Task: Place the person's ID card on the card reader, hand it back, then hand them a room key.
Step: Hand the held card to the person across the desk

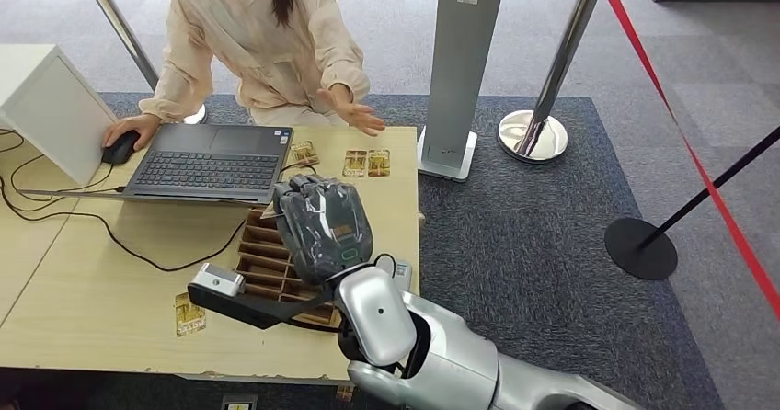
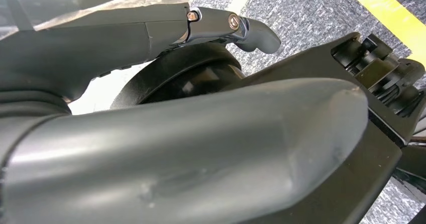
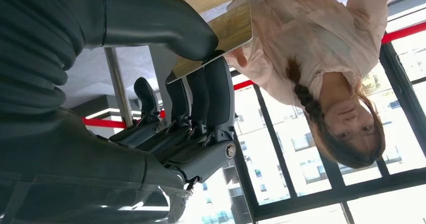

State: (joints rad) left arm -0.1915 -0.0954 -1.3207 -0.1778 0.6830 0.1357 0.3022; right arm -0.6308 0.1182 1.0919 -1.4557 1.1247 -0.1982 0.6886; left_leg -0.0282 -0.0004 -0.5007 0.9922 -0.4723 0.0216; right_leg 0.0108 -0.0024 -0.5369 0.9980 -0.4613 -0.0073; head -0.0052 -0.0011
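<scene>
My right hand [image 1: 322, 226] is raised over the wooden slotted card box [image 1: 262, 254], its back toward me. In the right wrist view it pinches a flat gold-toned card [image 3: 221, 33] between thumb [image 3: 166, 23] and fingers [image 3: 211, 93]; I cannot tell whether this is the ID card or a room key. Across the table sits a person in a pale top, holding one open palm [image 1: 354, 111] out over the far table edge, beyond my hand. My left hand [image 2: 201, 133] is seen close up, with a finger [image 2: 251, 30] stretched out and nothing in it.
An open laptop [image 1: 207, 162] lies at the far side, and the person's other hand rests on a mouse [image 1: 121, 145]. Loose gold cards lie near the laptop [image 1: 366, 163] and at the near left [image 1: 189, 313]. A grey kiosk post [image 1: 455, 70] and red barrier ropes stand to the right.
</scene>
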